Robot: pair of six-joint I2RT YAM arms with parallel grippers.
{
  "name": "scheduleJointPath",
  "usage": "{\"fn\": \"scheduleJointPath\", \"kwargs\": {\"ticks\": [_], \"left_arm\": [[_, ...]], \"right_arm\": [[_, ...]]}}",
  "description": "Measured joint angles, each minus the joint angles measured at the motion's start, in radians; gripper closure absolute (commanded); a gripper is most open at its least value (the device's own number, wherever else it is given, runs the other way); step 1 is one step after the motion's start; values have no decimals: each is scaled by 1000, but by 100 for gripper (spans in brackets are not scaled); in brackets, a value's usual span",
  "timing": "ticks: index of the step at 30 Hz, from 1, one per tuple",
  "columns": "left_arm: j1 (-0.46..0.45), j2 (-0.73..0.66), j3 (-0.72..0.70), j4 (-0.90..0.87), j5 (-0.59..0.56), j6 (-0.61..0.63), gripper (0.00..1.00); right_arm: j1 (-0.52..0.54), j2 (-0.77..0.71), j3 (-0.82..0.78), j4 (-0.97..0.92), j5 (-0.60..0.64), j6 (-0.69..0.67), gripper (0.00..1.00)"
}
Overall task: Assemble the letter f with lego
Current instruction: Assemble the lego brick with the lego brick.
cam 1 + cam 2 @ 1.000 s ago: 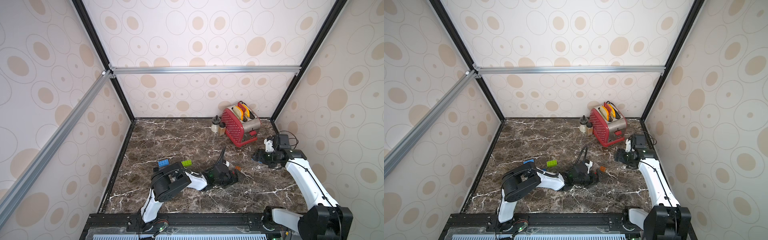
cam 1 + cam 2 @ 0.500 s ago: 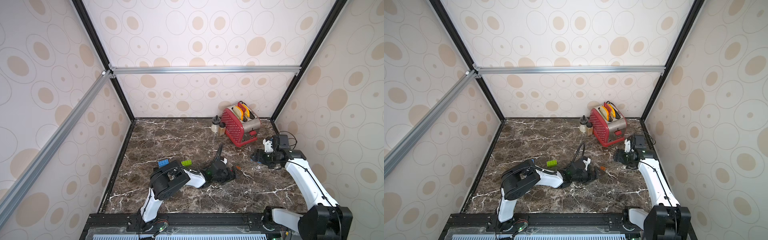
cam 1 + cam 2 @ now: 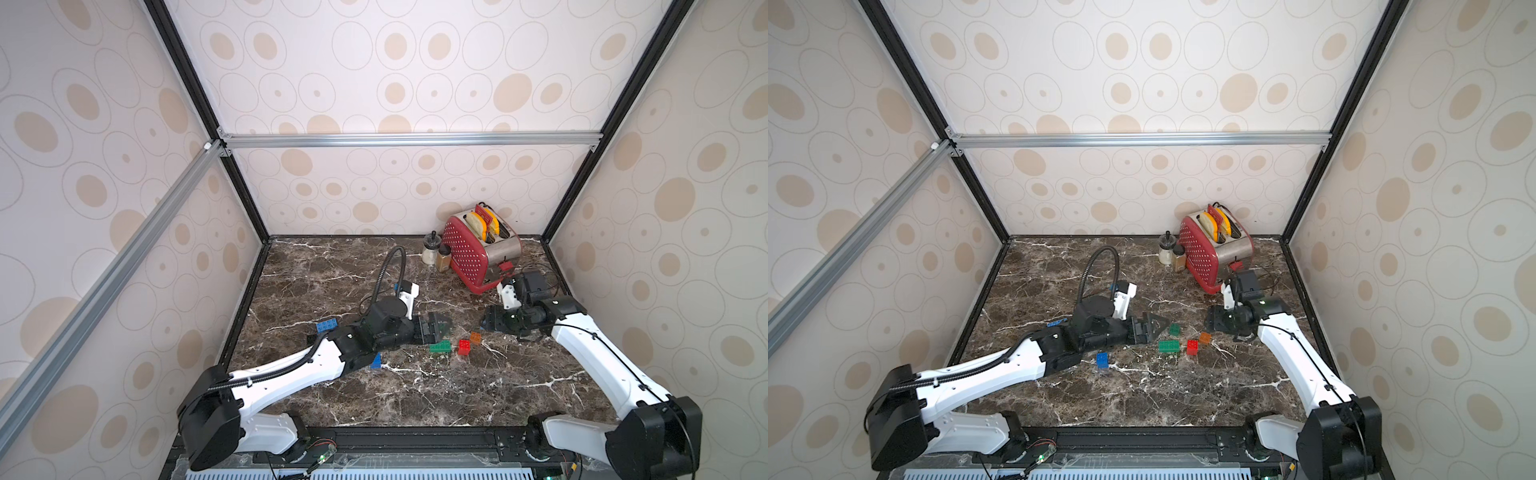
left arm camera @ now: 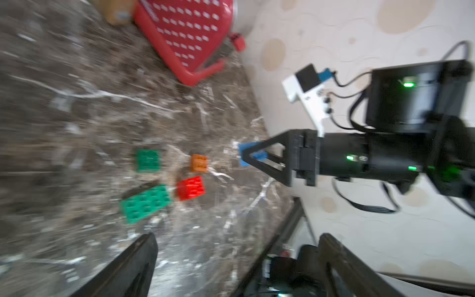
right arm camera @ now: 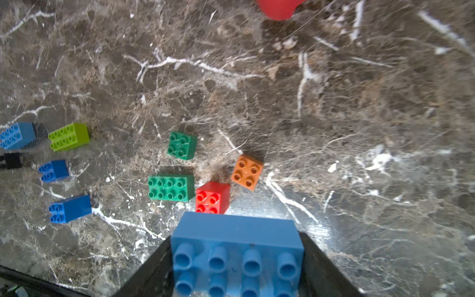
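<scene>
My right gripper (image 5: 236,257) is shut on a blue oblong lego brick (image 5: 236,239) and holds it above the marble; both show in the left wrist view too, the brick (image 4: 244,154) in the fingertips. Below it lie a red brick (image 5: 212,197), an orange one (image 5: 246,171), a dark green oblong (image 5: 171,187) and a dark green square (image 5: 182,145). Further off sit a lime green brick (image 5: 69,136) and three blue ones (image 5: 70,208). My left gripper (image 3: 436,326) is open and empty, just left of the dark green oblong (image 3: 440,347).
A red toaster (image 3: 478,253) with toast stands at the back right, two small shakers (image 3: 430,249) beside it. The right arm's cables trail near the right wall. The patterned walls close the marble table (image 3: 415,395) on three sides.
My left gripper has drawn back to the left and away from the front edge, uncovering the green, red and orange bricks. The right gripper has moved a little to the left and keeps its blue brick.
</scene>
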Motion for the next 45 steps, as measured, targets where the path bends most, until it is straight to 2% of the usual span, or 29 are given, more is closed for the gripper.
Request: {"fn": "scheduleJointPath", "kwargs": {"ticks": [4, 8, 13, 16, 19, 25, 30, 38, 45], "left_arm": [[30, -4, -55, -139, -108, 76, 1], [43, 25, -119, -224, -225, 99, 1], [54, 54, -133, -248, -336, 133, 1], [77, 54, -154, -222, -356, 154, 1], [131, 60, -203, -173, -325, 171, 1], [257, 48, -315, -50, -147, 192, 1], [265, 27, -327, -3, -47, 199, 1], [267, 22, -339, 49, 35, 199, 1], [269, -76, -389, 108, 108, 200, 1]], "right_arm": [[114, 52, -5, 17, 36, 61, 28], [158, 79, -39, 42, 72, 132, 28], [193, 97, -56, 57, 115, 218, 28], [223, 127, -52, 74, 130, 253, 28], [261, 182, -37, 84, 143, 279, 28], [289, 214, -32, 94, 161, 309, 28], [296, 214, -31, 95, 183, 320, 28], [300, 214, -23, 84, 202, 311, 28], [300, 228, -3, 80, 206, 286, 27]]}}
